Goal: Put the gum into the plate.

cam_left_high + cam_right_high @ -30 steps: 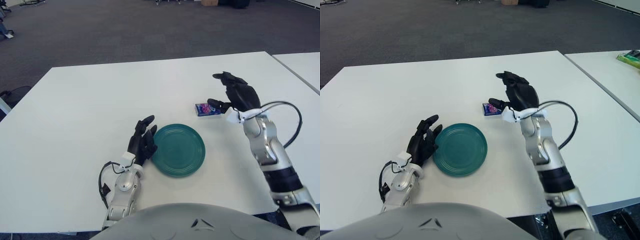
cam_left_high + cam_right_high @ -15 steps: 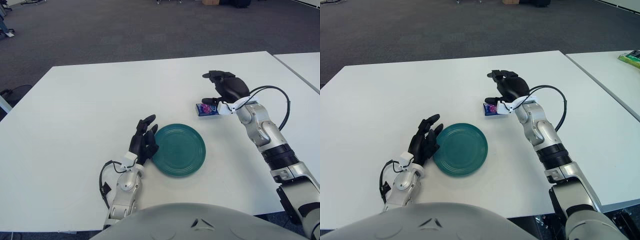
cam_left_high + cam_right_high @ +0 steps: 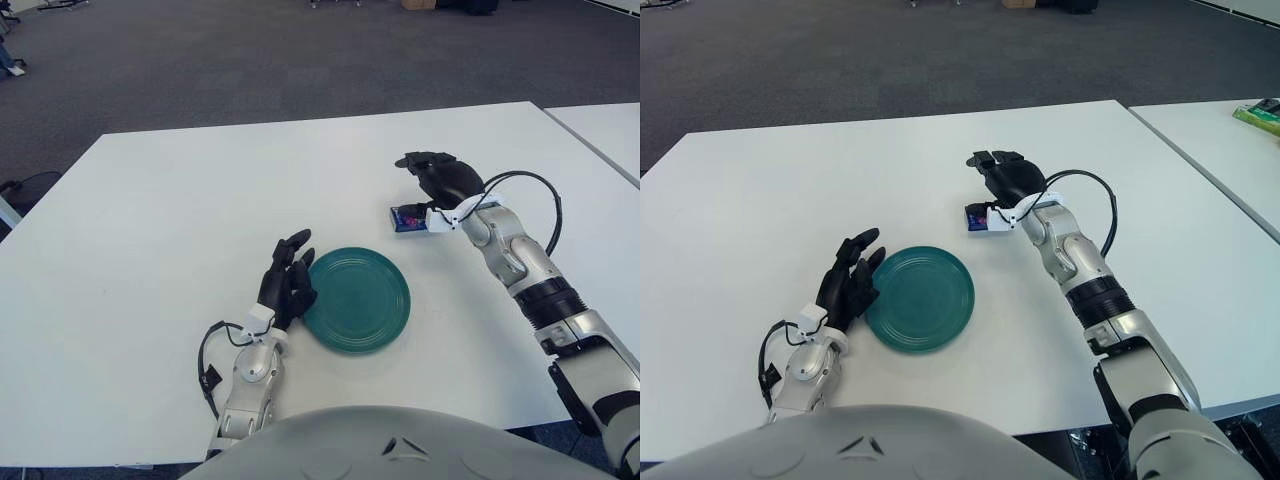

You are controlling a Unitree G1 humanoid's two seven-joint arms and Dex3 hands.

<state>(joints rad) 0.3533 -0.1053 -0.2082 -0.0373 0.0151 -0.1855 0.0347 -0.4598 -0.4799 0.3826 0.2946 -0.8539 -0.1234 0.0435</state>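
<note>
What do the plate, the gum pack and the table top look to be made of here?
The plate: probably glazed ceramic or hard plastic; an even teal colour with a faint sheen on its rim. The gum pack under the right hand: likely printed card or foil wrap, blue with purple print. The table: a matte white laminate by its look, flat and free of glare. The left hand shows beside the plate's left edge.

The white worktop [image 3: 180, 200] lies bare along its far edge and across its far left part. Toward the near edge, the round teal plate [image 3: 358, 298] stands open from above, with the left robot hand [image 3: 285, 280] against its left rim. The right robot hand [image 3: 438, 182] covers the small blue gum packet [image 3: 405, 218] beyond the plate's far right rim.
</note>
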